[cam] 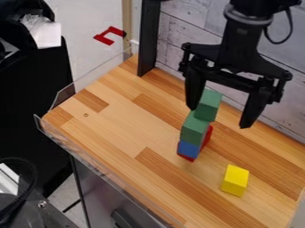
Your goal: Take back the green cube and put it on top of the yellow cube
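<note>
Yellow cube (235,180) sits nearest, top bare. The claw (218,116) is spread apart; grasping, lifting and placing the upper green cube (208,105) remain.

Gap btwn block stack (194,130) & yellow cube (235,180); wall (184,27) bhd.

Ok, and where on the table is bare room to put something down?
The table is bare between the clear side panel and the block stack, also in front of the stack, left of the yellow cube in this view. The stack's spot is crowded: the pincer hangs there.
</note>
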### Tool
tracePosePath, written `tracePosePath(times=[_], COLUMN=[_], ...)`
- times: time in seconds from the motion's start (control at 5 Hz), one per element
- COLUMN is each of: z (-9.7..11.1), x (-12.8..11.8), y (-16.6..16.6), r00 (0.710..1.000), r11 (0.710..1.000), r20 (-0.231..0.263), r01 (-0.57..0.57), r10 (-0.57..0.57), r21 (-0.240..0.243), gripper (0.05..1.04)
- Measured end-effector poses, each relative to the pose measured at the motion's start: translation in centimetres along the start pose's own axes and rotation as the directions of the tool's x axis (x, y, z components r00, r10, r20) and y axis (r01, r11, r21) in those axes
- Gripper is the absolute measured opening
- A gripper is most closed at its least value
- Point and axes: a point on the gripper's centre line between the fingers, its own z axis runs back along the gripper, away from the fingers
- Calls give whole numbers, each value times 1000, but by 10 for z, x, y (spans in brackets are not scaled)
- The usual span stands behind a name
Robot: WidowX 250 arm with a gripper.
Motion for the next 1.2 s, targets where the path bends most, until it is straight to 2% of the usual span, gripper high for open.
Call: tracePosePath(times=[0.2, 0.4, 0.6, 1.2], z=[-8, -15, -19, -22], x=[-3, 4, 13, 34], y=[2, 4, 10, 17], r00=[1000, 999, 1000, 1000], r11=[1000, 999, 1000, 1000], r20=[-26, -22, -24, 19], r01=[1, 29, 12, -1], r10=[0, -29, -12, 2], r21=[16, 23, 23, -31], gripper=[1000, 1000, 1000, 1000])
